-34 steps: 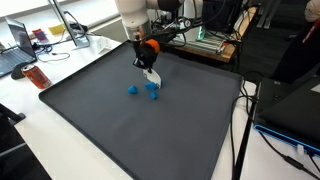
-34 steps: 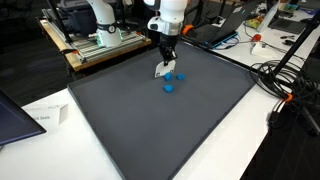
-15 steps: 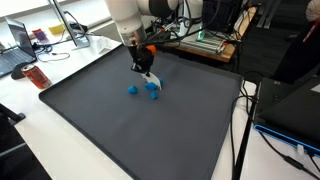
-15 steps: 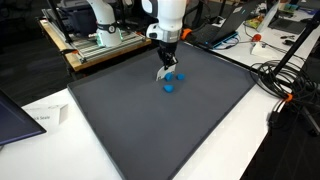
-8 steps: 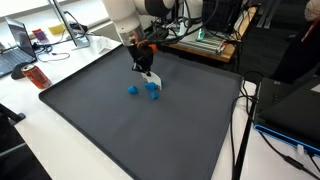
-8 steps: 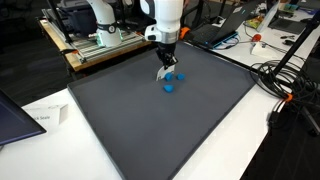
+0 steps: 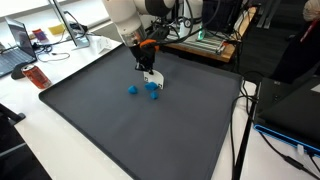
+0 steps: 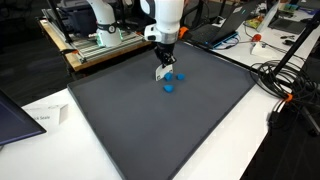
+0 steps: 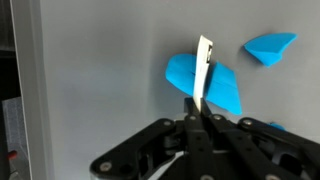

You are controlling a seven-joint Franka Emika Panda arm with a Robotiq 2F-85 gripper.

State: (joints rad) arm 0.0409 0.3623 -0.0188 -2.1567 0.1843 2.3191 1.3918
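The fingers [image 9: 188,128] are pressed together, pinching the near end of a thin, broad white plate [image 9: 203,70] edge-on. As I judge it, the pinch wants to be firm and the wrist level, so the plate neither twists nor slips, with slow motion near the light-looking pieces below. The plate's long side runs across, below the fingertips, its free edge pointing down at the dark grey mat [image 9: 100,70] on the tabletop. It hangs over a blue piece [image 9: 225,95]; contact is unclear. A second blue piece [image 9: 270,47] lies near.

The gripper [image 7: 149,72], closed on a white plate [image 7: 152,79], hangs over a dark mat [image 7: 120,135]. Below it sits a blue block [image 7: 153,91], with a blue piece [image 7: 132,89] nearby.
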